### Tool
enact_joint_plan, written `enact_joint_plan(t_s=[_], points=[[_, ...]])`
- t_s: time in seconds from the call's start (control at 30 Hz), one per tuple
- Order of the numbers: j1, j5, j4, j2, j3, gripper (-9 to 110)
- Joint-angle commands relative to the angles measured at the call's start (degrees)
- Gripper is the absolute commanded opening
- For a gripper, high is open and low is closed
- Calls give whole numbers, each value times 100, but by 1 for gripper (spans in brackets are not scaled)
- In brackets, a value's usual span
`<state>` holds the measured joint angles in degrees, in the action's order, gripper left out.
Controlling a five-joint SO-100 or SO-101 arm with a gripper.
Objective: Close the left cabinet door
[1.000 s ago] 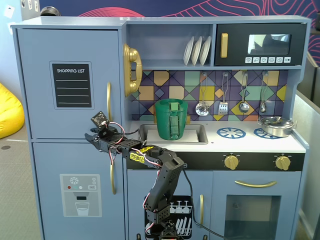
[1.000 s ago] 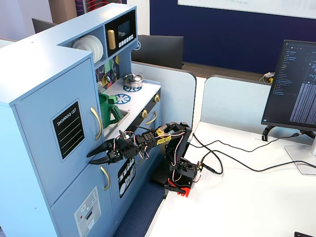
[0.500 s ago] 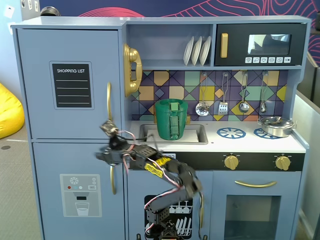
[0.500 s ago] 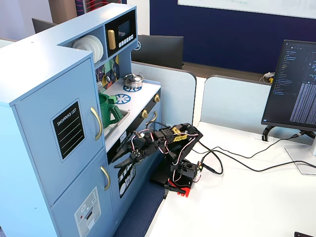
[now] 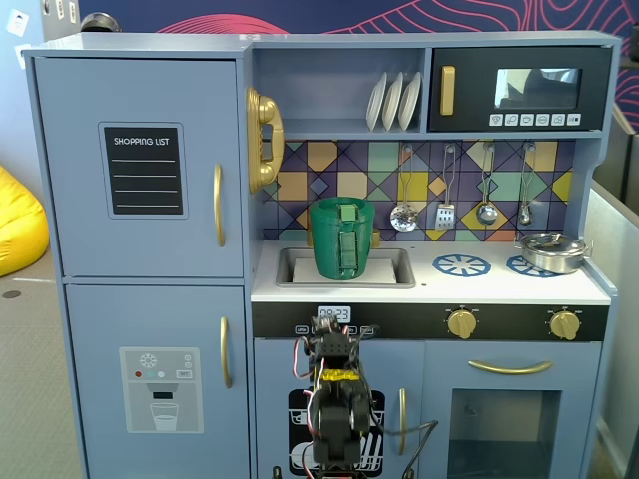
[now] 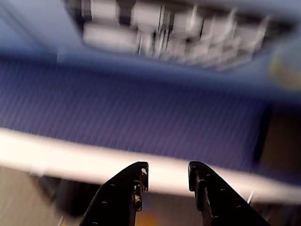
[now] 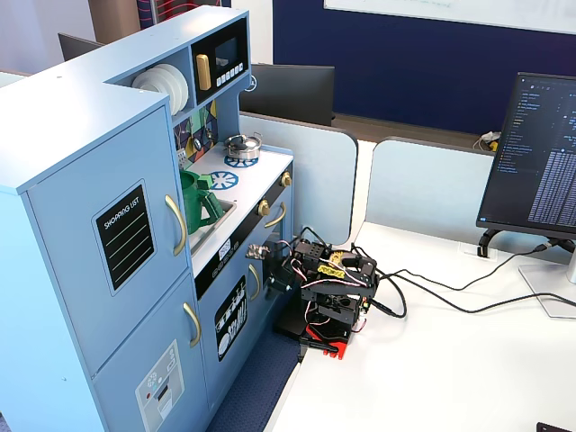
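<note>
The left cabinet door is light blue with a black "SHOPPING LIST" panel and a gold handle. It lies flush with the cabinet front in both fixed views. My arm is folded low in front of the kitchen's lower middle doors. My gripper is far below and to the right of that door, touching nothing. In the wrist view my gripper is open and empty, with a clear gap between the black fingers. That view is blurred.
A green pitcher stands in the sink and a metal pot on the stove. The lower door with the water-dispenser graphic is shut. A monitor and cables are on the white desk to the arm's right.
</note>
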<state>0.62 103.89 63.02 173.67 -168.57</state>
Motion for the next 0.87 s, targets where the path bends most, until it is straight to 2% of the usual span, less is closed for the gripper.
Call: enact_joint_plan(t_s=[0.0,0.13,0.23,0.27,0.43,0.83], points=[[-431,-501,1178,598,-193,0],[-562,-949,2347,835,-308,0],[-475,-1978,2443,835,-308,1],[-501,-2039,2435,835,-308,3],[-466,-1608,2479,835,-316,4],[-448,-1608,2479,844,-316,6]])
